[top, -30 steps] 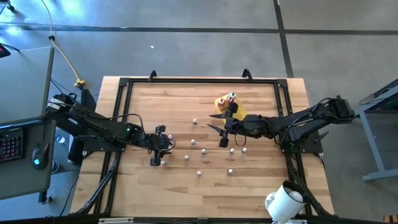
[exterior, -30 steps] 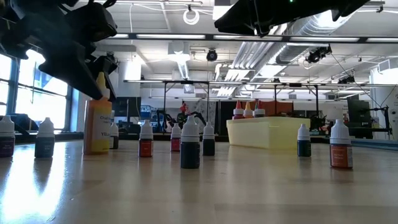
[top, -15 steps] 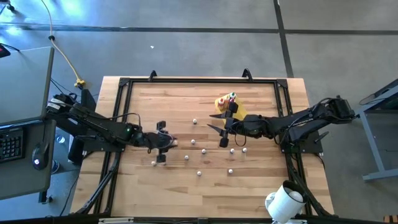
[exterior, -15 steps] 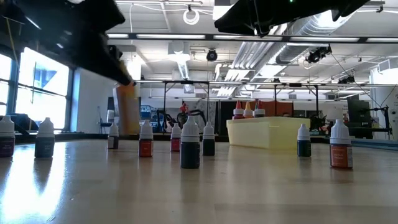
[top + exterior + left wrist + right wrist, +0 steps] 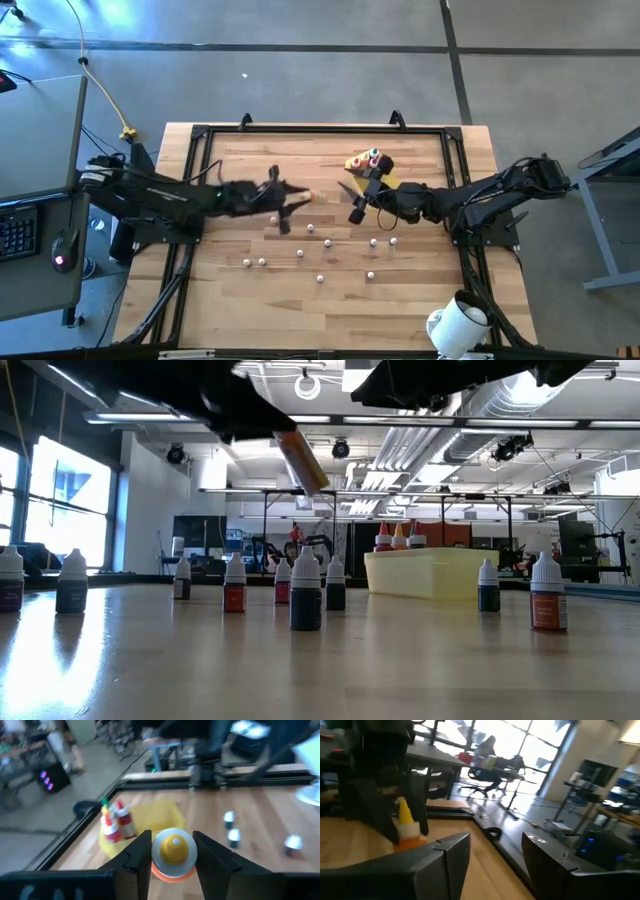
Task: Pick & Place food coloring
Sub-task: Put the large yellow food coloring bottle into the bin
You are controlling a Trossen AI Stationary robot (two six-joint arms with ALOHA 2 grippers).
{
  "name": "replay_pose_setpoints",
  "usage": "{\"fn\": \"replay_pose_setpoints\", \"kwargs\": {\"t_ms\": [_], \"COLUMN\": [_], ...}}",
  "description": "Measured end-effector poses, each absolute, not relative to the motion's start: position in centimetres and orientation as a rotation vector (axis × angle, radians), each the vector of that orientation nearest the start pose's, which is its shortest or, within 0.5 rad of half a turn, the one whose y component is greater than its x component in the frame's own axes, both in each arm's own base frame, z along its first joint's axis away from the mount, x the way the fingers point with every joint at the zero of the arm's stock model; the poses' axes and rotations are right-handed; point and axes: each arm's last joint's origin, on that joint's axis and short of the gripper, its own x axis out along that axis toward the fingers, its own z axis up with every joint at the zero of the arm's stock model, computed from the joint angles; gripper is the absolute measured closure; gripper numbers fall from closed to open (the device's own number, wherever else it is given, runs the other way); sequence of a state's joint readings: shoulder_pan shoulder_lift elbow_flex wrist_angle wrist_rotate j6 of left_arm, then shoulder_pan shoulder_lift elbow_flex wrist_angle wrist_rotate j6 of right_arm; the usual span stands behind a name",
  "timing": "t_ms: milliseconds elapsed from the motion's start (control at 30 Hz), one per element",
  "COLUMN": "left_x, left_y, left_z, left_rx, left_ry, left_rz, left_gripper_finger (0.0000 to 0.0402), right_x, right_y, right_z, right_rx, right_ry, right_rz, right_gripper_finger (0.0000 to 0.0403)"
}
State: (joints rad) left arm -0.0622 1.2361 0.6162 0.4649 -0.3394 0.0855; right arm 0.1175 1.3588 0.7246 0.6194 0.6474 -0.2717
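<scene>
Both left gripper [image 5: 172, 857] fingers clamp the orange bottle [image 5: 173, 852]; right gripper [image 5: 495, 852] gapes empty.

Pale wood table [image 5: 330, 160] — smooth, faintly glossy

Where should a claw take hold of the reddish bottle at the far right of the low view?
Probably across its white cap and shoulder, down from above. The reddish bottle stands upright on the table with open space on both sides; its round body favours no side. The right claw is open; the left claw holds an orange bottle.
</scene>
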Motion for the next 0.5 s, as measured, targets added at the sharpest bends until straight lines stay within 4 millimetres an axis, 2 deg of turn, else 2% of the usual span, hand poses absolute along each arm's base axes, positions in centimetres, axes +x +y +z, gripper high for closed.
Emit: {"fn": "replay_pose_setpoints", "kwargs": {"t_ms": [133,267,500], "left_x": [28.8,31.8,37.2], "left_y": [2.0,4.1,6.8], "left_z": [24.1,23.7,23.2], "left_rx": [0.087,0.031,0.027], "left_ry": [0.203,0.233,0.259], "left_rz": [0.291,0.295,0.28], "left_gripper_finger": [0.0283,0.0283,0.0282], "right_x": [28.2,26.5,23.0], "right_y": [1.3,1.0,0.9], "right_z": [26.9,27.7,29.2], "right_rx": [-0.326,-0.362,-0.268], "right_ry": [0.12,0.198,0.233], "right_rz": [-0.643,-0.735,-0.775], "right_gripper_finger": [0.0231,0.0231,0.0231]}}
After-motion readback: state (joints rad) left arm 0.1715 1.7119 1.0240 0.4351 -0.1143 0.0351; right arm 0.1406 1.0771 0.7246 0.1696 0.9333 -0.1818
